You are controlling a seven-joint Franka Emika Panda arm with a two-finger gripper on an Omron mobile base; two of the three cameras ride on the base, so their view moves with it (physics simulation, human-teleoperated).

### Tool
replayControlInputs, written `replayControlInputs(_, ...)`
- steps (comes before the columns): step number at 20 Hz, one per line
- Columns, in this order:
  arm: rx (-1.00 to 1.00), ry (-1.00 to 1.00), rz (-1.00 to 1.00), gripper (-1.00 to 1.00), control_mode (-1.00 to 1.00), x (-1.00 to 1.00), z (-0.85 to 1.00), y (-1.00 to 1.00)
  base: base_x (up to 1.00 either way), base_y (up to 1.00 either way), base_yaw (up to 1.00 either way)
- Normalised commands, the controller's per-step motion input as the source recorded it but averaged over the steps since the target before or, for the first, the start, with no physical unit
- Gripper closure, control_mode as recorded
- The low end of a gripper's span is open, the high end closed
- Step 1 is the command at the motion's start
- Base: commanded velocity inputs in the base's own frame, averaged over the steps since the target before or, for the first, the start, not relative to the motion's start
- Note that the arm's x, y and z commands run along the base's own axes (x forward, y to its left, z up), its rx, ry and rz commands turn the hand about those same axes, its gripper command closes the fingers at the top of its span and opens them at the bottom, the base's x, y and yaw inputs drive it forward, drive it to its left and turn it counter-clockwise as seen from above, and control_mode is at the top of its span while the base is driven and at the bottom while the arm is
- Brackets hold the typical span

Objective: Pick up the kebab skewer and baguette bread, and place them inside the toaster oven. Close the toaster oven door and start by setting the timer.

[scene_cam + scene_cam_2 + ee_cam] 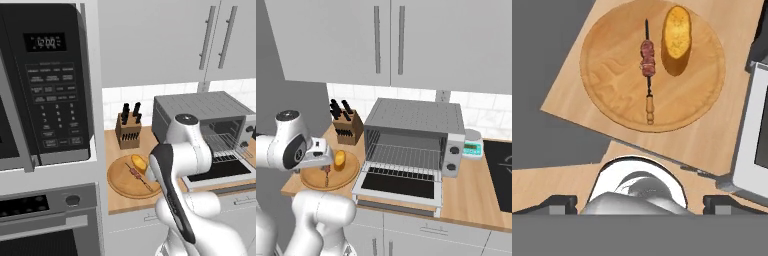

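Observation:
The kebab skewer [648, 70] lies on a round wooden board [607, 75], with the golden baguette bread [677, 37] right beside it. My gripper [643, 202] hovers well above the board's near edge, open, its fingertips [559, 202] far apart and holding nothing. From the base, the skewer [141, 177] and the baguette [139, 162] show left of my arm. The toaster oven [416, 117] stands just right of the board [346, 175]. Its door [398, 186] lies folded down flat and the wire rack [406, 156] inside is bare. The knobs [454, 150] are on the oven's right side.
A knife block [347, 127] stands behind the board. A small scale [472, 145] and a black cooktop [501, 175] lie right of the oven. A black microwave [45, 80] and a wall oven [45, 225] fill the left. The counter's front edge runs close to the board.

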Motion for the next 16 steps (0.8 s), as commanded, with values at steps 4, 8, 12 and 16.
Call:
replayControlInputs(4, -0.07, 0.00, 0.05, -1.00, -1.00, 0.37, -0.57, 0.00, 0.00, 0.00, 0.00)
replayControlInputs(8, 0.00, -0.07, 0.00, -1.00, -1.00, 0.17, -0.50, 0.00, 0.00, 0.00, 0.00)
replayControlInputs(12, 0.00, -0.10, 0.00, -1.00, -1.00, 0.32, -0.58, 0.00, 0.00, 0.00, 0.00)
replayControlInputs(16, 0.00, -0.03, 0.00, -1.00, -1.00, 0.43, -0.63, 0.00, 0.00, 0.00, 0.00)
